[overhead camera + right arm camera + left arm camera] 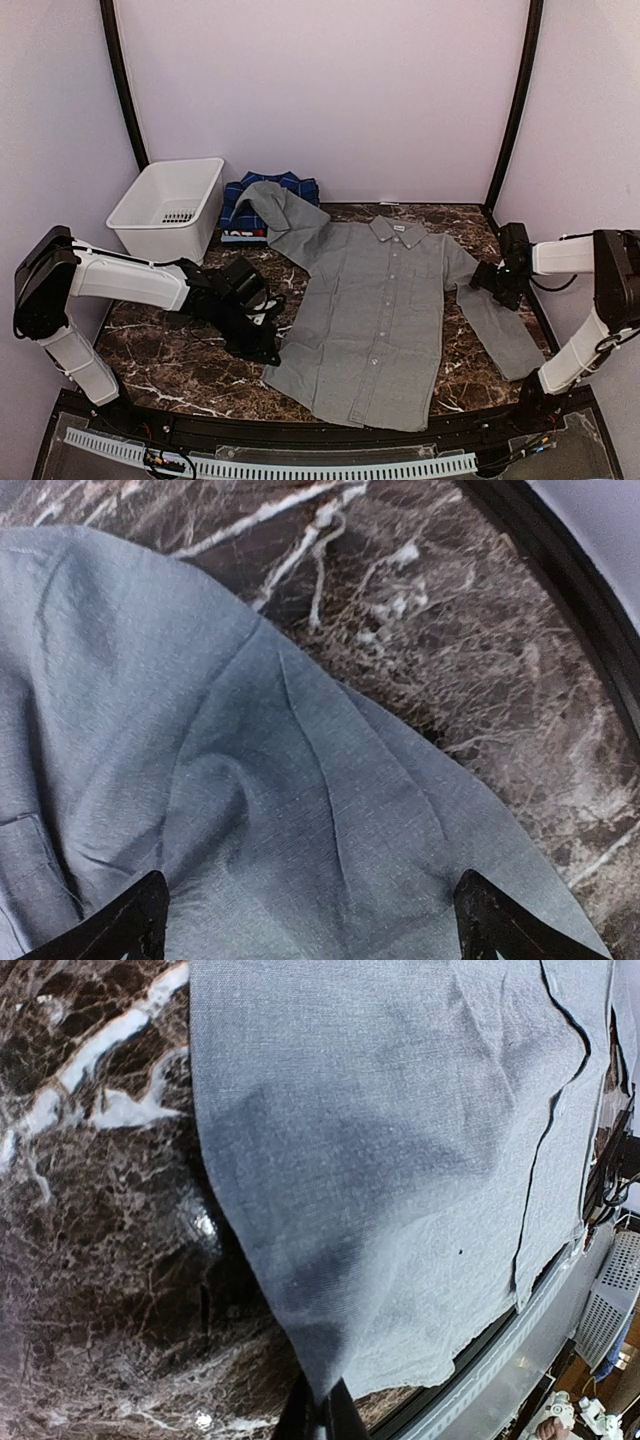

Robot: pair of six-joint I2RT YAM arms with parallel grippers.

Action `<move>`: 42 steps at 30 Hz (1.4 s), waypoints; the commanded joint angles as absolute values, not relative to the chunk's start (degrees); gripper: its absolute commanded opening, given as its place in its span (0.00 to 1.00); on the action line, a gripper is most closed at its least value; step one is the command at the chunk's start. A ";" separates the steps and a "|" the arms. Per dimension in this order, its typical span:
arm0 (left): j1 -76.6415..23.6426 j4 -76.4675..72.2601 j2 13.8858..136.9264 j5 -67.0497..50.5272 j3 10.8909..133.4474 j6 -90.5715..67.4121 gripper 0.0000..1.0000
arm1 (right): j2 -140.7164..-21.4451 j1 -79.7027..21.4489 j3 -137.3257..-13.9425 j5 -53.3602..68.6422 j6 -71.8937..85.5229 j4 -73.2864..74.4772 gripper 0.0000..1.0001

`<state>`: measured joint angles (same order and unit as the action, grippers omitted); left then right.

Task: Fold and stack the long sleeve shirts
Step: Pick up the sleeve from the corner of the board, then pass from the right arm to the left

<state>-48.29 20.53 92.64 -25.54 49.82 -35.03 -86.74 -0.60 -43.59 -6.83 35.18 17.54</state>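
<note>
Top view, grey shirt (375,320): spread front up on the marble table (170,375), collar toward 12 o'clock, hem toward 6; one sleeve runs to 11 o'clock, the other to 4.
Top view, plaid shirt (238,205): folded at 11 o'clock, with the grey sleeve's end lying over it.
Top view, basket (150,218): white, at 10 o'clock, just beside the plaid shirt.
Top view, left gripper (262,345): low at 8 o'clock, at the grey shirt's side edge near the hem.
Top view, right gripper (497,283): at 3 o'clock, over the sleeve on that side.
Left wrist, left gripper (320,1415): jaws narrow, pinched on the grey shirt (400,1160) where its edge tapers down to 6 o'clock; marble fills 9 o'clock.
Right wrist, right gripper (315,920): jaws wide, holding nothing, the fingers (130,925) far apart at 7 and 5 o'clock above creased grey cloth; bare marble at 1 o'clock.
</note>
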 commanded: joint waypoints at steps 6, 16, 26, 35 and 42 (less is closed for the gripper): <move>-48.51 22.87 88.99 -23.68 52.07 -33.74 0.12 | -93.81 -1.14 -42.95 -0.27 32.87 10.77 0.44; -48.52 27.48 85.72 -12.97 62.10 -31.95 0.40 | -83.04 -8.30 -52.83 9.00 30.44 14.13 0.00; -48.45 17.18 88.64 -16.05 72.07 -31.11 0.74 | -83.18 -32.11 -65.85 15.20 36.28 9.00 0.00; -48.43 9.66 93.03 -17.81 77.15 -28.58 0.89 | -93.48 -44.36 -75.77 23.50 42.87 -2.46 0.00; -48.39 9.17 94.80 -9.44 78.30 -29.49 0.81 | -98.05 -46.67 -80.01 26.93 45.58 -5.77 0.00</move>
